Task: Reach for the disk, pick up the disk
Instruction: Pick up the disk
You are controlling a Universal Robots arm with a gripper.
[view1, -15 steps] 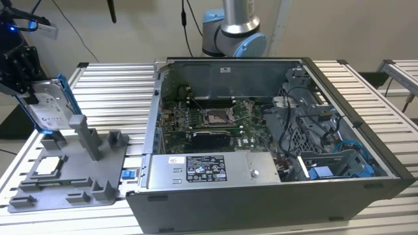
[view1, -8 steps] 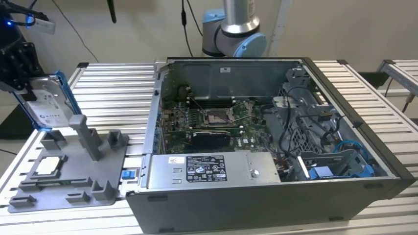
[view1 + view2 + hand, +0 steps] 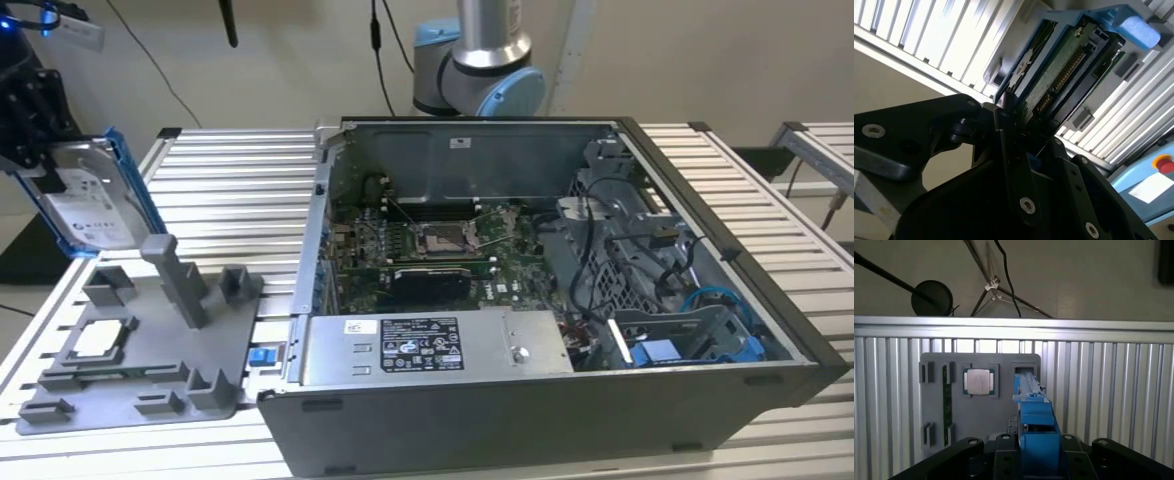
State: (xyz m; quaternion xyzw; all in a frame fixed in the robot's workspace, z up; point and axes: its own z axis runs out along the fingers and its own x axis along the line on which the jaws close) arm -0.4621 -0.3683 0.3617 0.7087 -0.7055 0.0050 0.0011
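Observation:
The disk (image 3: 91,198), a silver drive with a white label in a blue bracket, hangs upright above the far corner of the grey holder tray (image 3: 147,350) at the exterior view's left. My black gripper (image 3: 47,175) is shut on its upper edge. In the second wrist view the disk (image 3: 1061,65) shows its green circuit board and blue frame, clamped between the fingers (image 3: 1004,120). In the first wrist view the disk (image 3: 1035,412) is seen edge-on, rising from the gripper (image 3: 1036,447) over the tray (image 3: 979,425).
A square silver processor chip (image 3: 103,341) lies in the grey tray, and a green memory stick (image 3: 946,405) stands in a slot beside it. The open computer case (image 3: 534,300) takes up the middle and right of the slatted metal table (image 3: 227,190).

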